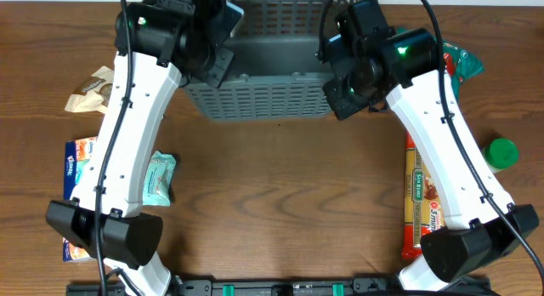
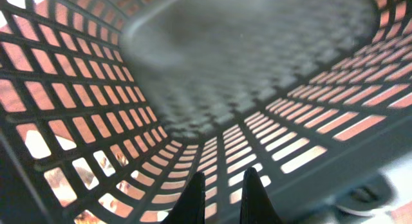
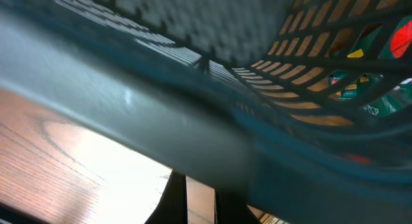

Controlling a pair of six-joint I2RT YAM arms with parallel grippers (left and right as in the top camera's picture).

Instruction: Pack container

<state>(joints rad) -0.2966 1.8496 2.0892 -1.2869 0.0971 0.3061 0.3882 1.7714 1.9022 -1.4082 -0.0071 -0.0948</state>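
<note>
The container point(image 1: 255, 100), a big dark grey lattice basket, stands at the back centre of the table. My left gripper point(image 1: 217, 66) is at its near left corner. In the left wrist view its fingers point(image 2: 222, 185) are nearly together against the slotted wall point(image 2: 96, 121), close on a rib. My right gripper point(image 1: 340, 83) is at the near right corner. In the right wrist view the blurred rim point(image 3: 193, 121) crosses over its fingertips point(image 3: 201, 198), which are close together under it. The basket's floor point(image 2: 244, 69) looks empty.
On the left lie a brown paper packet point(image 1: 89, 93), tissue packs point(image 1: 81, 156) and a teal packet point(image 1: 159, 177). On the right are a long red and yellow pack point(image 1: 422, 202), a green-capped item point(image 1: 501, 151) and a green and red bag point(image 1: 463, 62).
</note>
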